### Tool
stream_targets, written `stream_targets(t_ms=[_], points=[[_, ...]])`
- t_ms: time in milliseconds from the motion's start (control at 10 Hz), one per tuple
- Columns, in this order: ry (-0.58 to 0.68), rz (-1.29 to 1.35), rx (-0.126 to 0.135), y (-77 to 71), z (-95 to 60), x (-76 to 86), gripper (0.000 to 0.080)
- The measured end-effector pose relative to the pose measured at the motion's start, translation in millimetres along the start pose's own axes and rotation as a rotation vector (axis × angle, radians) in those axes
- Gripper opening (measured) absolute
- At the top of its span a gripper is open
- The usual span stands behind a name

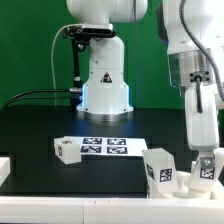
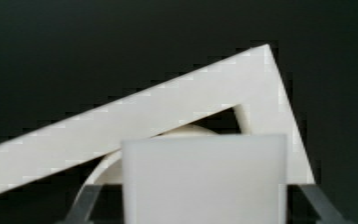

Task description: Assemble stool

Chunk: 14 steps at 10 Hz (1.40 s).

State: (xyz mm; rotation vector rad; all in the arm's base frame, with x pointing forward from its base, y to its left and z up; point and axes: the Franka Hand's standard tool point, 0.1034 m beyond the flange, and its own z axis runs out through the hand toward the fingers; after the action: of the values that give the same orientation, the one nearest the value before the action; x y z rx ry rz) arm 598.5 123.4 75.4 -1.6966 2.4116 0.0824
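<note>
Nearest the camera in the exterior view, a white angled bar (image 1: 90, 197) runs along the front edge of the black table (image 1: 40, 125). Just behind it, at the exterior view's right, the white Franka arm (image 1: 190, 60) comes down almost straight, with its wrist vertical and its two-finger gripper (image 1: 205, 163) pointing down at the tabletop. The gripper is closed on a short chunky white plastic leg with a black-and-white square tag (image 1: 207, 174), which sits low and close to the table. In the wrist view the same leg (image 2: 202, 178) fills the gap of the gripper (image 2: 202, 205). The grey fingers (image 2: 94, 198) press flat against its two sides, and the white angled bar (image 2: 123, 130) lies beyond it on the dark surface. Just beside the held leg, toward the exterior view's left, a second tagged white leg (image 1: 160, 170) stands in a white base piece. Farther back and well apart from the gripper, a third small white leg (image 1: 67, 150) lies at the left end of the marker board (image 1: 108, 146). Behind them all stands another arm's white base (image 1: 103, 85).
</note>
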Motion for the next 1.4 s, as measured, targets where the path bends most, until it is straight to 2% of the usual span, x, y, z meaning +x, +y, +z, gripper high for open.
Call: stream_targets(t_ms=[100,200,300,400,500,600,1000,1200,1400], points=[[0.0,-0.002,0.0,0.4,0.2,-0.4,0.0415],[0.0,-0.045,-0.001,0.3,0.2,-0.3,0.056],[-0.004,-0.131,-0.029,1.4,-2.5,-0.1,0.056],[-0.015,-0.234,-0.036,-3.9,-11.1,-0.1,0.063],[-0.027,-0.437,-0.028,-10.1,-22.2,-2.0,0.063],[-0.032,-0.543,-0.033,-11.0,-26.3,-5.0,0.0646],[-0.03,-0.767,-0.033,-10.0,-22.4,-2.7,0.0649],[-0.005,-1.12,-0.086,-6.0,-23.3,-5.7,0.0649],[-0.018,-1.465,-0.086,-7.2,-24.0,-8.0,0.0649]])
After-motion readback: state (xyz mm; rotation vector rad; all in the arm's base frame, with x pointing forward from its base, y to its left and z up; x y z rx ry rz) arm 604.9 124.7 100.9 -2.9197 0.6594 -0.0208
